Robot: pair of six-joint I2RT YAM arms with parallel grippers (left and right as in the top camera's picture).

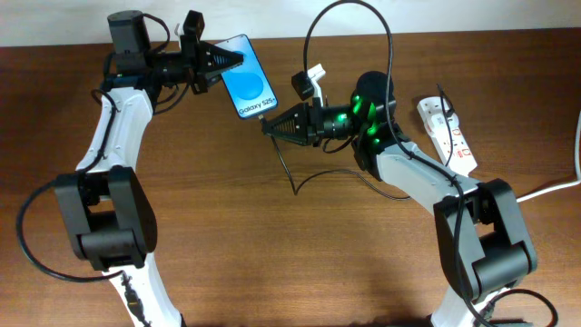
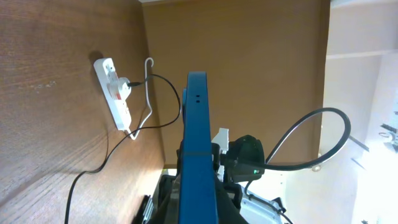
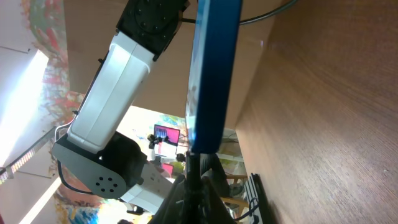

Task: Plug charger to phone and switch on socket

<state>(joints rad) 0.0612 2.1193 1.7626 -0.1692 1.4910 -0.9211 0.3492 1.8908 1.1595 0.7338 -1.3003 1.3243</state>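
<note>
Bare table (image 1: 272, 259) lies open at centre and near edge; the held-up phone (image 1: 247, 77), a looping black cable (image 1: 295, 190) and the power strip (image 1: 447, 136) crowd the far side.

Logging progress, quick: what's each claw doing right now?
Left claw: closed, holding the phone.
Right claw: closed on the charger, at the phone's lower end.

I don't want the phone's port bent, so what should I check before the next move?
1. Left gripper clamped on the phone: ok.
2. Right gripper gripping the charger at its tip: ok.
3. Tip in line with the phone's bottom edge: ok, in the right wrist view.
4. Tip fully seated: cannot tell.
5. A white plug sits in the socket: ok.
6. Socket switch position: cannot tell.
</note>
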